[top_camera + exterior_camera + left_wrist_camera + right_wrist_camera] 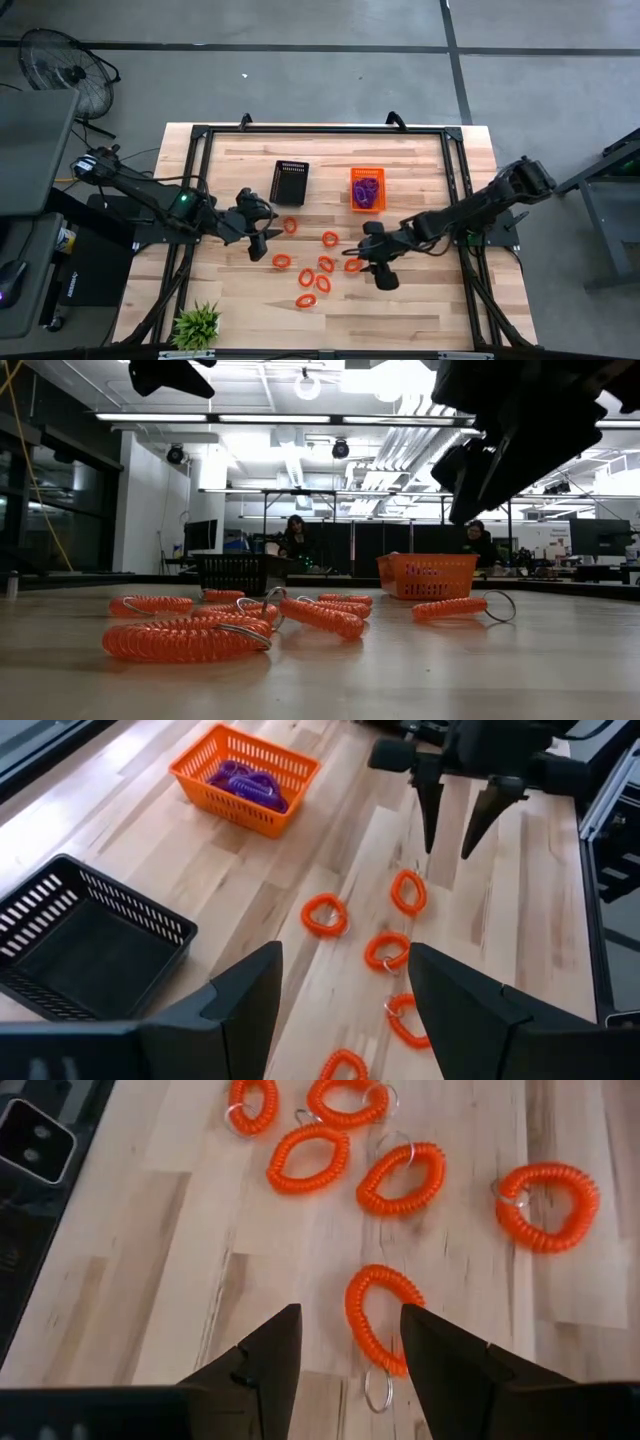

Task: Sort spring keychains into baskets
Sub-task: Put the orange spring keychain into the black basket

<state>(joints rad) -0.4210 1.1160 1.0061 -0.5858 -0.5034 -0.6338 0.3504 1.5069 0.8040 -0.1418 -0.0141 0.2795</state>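
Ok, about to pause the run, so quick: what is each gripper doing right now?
Left gripper: open, holding nothing.
Right gripper: open, empty, poised over an orange-red keychain.

Two people [296, 532] far behind the baskets, too small to make out, purple keychains [367, 193] in the orange basket [353, 176] piled too close to count, fan [62, 62] beyond the black basket cut off by the edge

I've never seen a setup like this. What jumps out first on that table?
Bright orange keychains lie scattered on the wooden table between two dark arms. The right gripper hangs open over one of them; the left gripper waits open nearby. Behind, the orange basket holds purple keychains, beside an empty black basket.
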